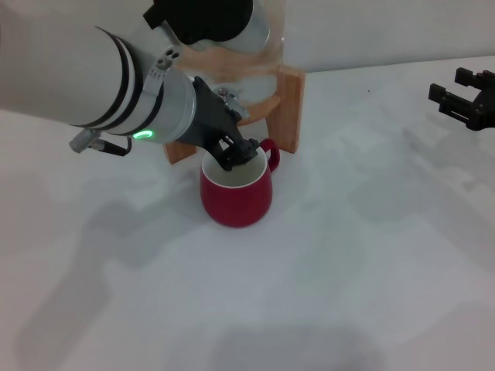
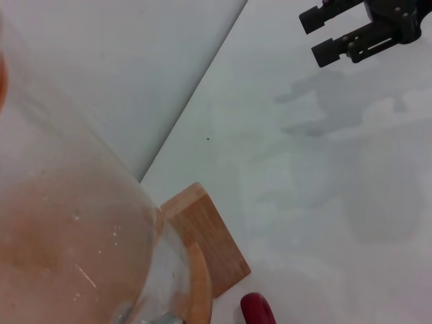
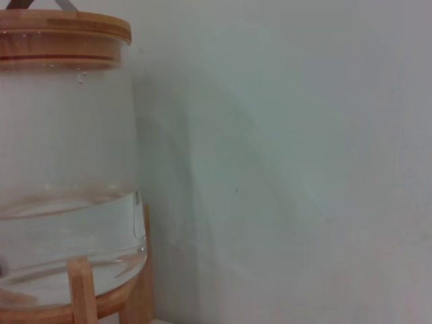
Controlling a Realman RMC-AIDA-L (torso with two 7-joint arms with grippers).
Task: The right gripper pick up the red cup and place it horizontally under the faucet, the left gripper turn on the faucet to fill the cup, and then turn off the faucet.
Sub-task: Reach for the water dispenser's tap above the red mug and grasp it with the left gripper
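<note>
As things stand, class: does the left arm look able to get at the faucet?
Probably yes. The left gripper is already at the dispenser's front, just above the red cup, where the faucet sits. Nothing lies between them; the right gripper is parked far off.

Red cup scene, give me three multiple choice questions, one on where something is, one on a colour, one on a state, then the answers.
1. Where does the red cup stand?
A. in front of the wooden stand
B. at the table's right edge
C. on top of the dispenser

2. What colour is the light on the left arm?
A. blue
B. green
C. red

3. How is the cup?
A. upright on the table
B. tipped on its side
C. held in the air

A: the head view shows it against the stand's front.
B: a green glow shows near the left gripper.
A: its mouth faces up; the right gripper is apart at the right.
</note>
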